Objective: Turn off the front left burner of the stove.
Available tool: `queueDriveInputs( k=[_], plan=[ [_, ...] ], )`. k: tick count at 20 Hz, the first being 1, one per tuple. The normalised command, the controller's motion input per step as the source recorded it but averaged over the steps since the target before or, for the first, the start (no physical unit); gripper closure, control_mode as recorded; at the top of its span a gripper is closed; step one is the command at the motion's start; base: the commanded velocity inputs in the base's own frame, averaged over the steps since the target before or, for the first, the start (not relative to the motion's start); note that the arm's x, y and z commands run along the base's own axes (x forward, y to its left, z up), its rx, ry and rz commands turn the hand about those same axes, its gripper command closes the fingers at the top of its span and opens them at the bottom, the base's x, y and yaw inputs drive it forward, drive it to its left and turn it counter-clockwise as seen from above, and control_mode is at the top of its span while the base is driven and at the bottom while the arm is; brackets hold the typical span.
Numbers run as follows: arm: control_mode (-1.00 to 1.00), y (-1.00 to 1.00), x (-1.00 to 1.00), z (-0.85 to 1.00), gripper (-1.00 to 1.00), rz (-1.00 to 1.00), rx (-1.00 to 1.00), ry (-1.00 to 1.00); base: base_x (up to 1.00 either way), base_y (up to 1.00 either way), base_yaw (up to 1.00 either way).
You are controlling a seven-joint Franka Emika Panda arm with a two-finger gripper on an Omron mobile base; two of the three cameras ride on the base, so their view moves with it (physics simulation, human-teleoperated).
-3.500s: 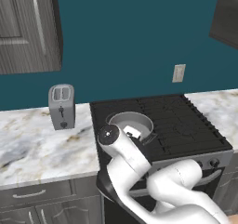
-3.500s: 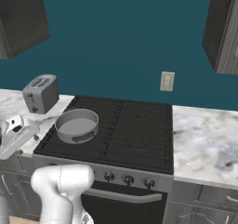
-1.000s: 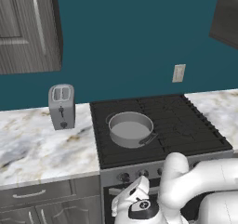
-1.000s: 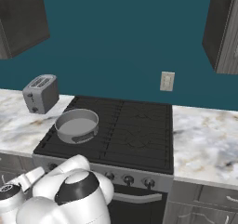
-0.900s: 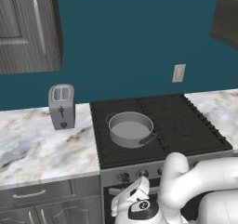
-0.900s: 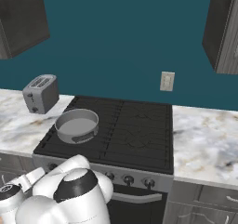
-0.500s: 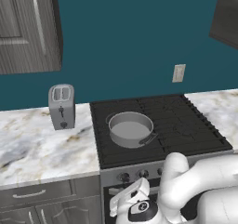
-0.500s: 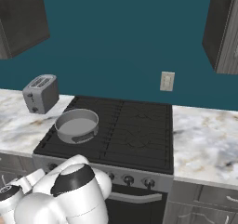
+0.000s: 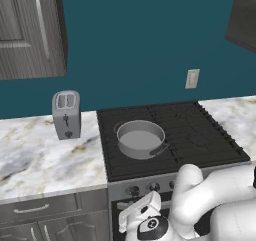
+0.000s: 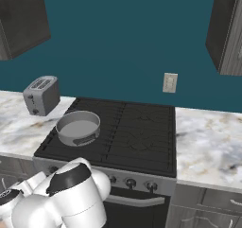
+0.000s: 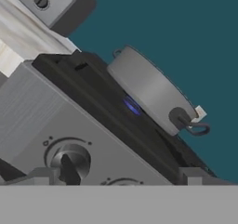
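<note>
The stove [image 9: 170, 130] has a black grated cooktop and a grey front panel with small dark knobs. A grey pot [image 9: 140, 139] sits on the front left burner [image 9: 116, 161], and in the hand view a blue flame [image 11: 131, 106] shows under the pot [image 11: 148, 90]. My gripper [image 9: 134, 209] hangs low in front of the panel's left end. Its fingertips [image 11: 42, 176] stand wide apart, so the gripper [image 11: 118, 179] is open and holds nothing. A dark round knob [image 11: 69, 160] lies just ahead, between the fingers and nearer the left one.
A silver toaster [image 9: 66, 114] stands on the marble counter [image 9: 40, 155] left of the stove. More knobs [image 10: 131, 182] run along the panel above the oven handle [image 10: 137, 201]. Dark cabinets hang at upper left and right. My white arm [image 10: 71, 198] bulks in front of the oven.
Since 3.5 seconds ago the arm has swung from higher up down in front of the stove panel. Over the last second the hand has barely shifted, jaws staying open.
</note>
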Motion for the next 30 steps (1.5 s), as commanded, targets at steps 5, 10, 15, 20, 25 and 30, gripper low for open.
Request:
queueDriveInputs(
  k=[5, 10, 15, 20, 25, 30],
  plan=[
    [-1.00, -0.43, 0.50, 0.00, -1.00, 0.02, 0.00, 0.00, 0.00, 0.00, 0.00],
    [-1.00, -0.37, 0.58, 0.00, -1.00, 0.00, 0.00, 0.00, 0.00, 0.00, 0.00],
    [-1.00, -0.38, 0.39, 0.00, -1.00, 0.00, 0.00, -0.01, 0.00, 0.00, 0.00],
    [-1.00, -0.54, 0.22, -0.09, -1.00, 0.00, 0.00, -0.03, 0.00, 0.00, 0.00],
    [-1.00, -0.56, 0.12, -0.15, -1.00, 0.01, 0.00, -0.04, 0.00, 0.00, 0.00],
    [-1.00, -0.35, 0.28, -0.09, -1.00, 0.03, 0.00, -0.06, 0.00, 0.00, 0.00]
  ],
)
